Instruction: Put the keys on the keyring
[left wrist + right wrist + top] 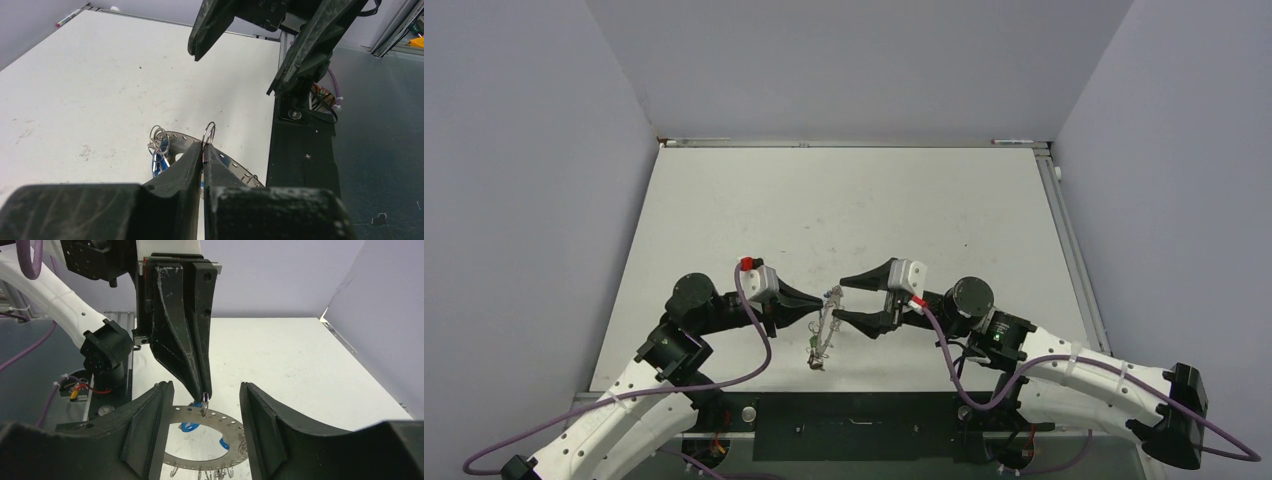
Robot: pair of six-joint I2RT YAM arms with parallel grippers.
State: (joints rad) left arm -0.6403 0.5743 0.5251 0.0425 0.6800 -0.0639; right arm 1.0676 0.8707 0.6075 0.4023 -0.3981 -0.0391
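Grey perforated keyring point(220, 421) sits low centre in the right wrist view, between the right gripper's fingers, with a row of small holes along its rim. In the top view it point(826, 335) shows as a thin tilted sliver at lower centre, between both grippers. Its low edge is clear of the table point(844, 210).

Left gripper point(204, 148) is closed, fingers pressed together. It pinches a small wire ring point(209, 133) that sticks up out of the tips, right at the keyring rim. Same pinch in the right wrist view: left gripper point(204, 393) comes down from top of frame and the small wire ring point(205, 407) hangs at its tip, at the keyring's upper rim. Cannot tell whether it passes through a hole.

Right gripper point(206, 386) is open, jaws wide, one on each side of the left gripper's tips, holding nothing. In the top view it point(840, 300) is spread just right of the keyring.

Keys point(816, 360) dangle in a bunch at the keyring's lower end in the top view. In the left wrist view the keys point(159, 142) cluster at the left of the rim, with blue tags point(159, 165) under them. Blue tags point(188, 427) also show through the keyring's middle in the right wrist view.

Marker point(1014, 142) lies at the table's far edge, upper right; print on it is too small to read.
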